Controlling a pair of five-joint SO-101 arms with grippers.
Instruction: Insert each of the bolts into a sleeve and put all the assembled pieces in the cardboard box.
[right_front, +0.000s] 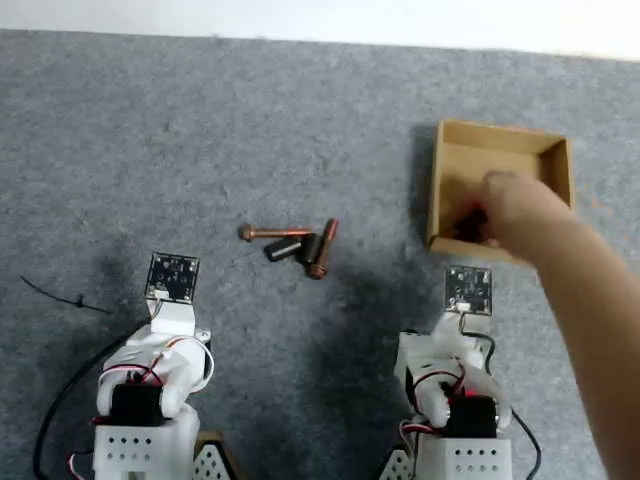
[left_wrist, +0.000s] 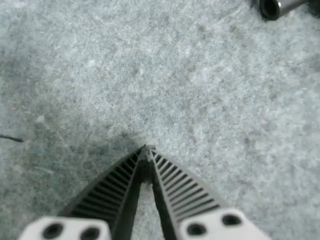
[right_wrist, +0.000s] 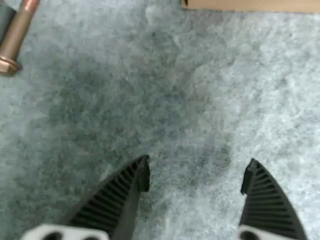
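Observation:
Two copper bolts lie mid-table: one flat (right_front: 272, 232), the other (right_front: 322, 248) angled beside it. Two dark sleeves (right_front: 283, 249) rest between them. One sleeve's open end (left_wrist: 274, 7) shows ahead of my left gripper (left_wrist: 146, 150), which is shut over bare carpet. My right gripper (right_wrist: 196, 170) stands open above the carpet, nothing between its fingers. A bolt (right_wrist: 17, 36) lies off to its side, and the cardboard box edge (right_wrist: 250, 4) is ahead. A person's hand (right_front: 512, 208) reaches into the cardboard box (right_front: 452, 160), with something dark at its fingers.
Grey carpet (right_front: 200, 130) covers the table. A black cable tie (right_front: 65, 298) lies near the left arm (right_front: 150, 375). The person's forearm (right_front: 590, 320) crosses the space right of the right arm (right_front: 455, 390).

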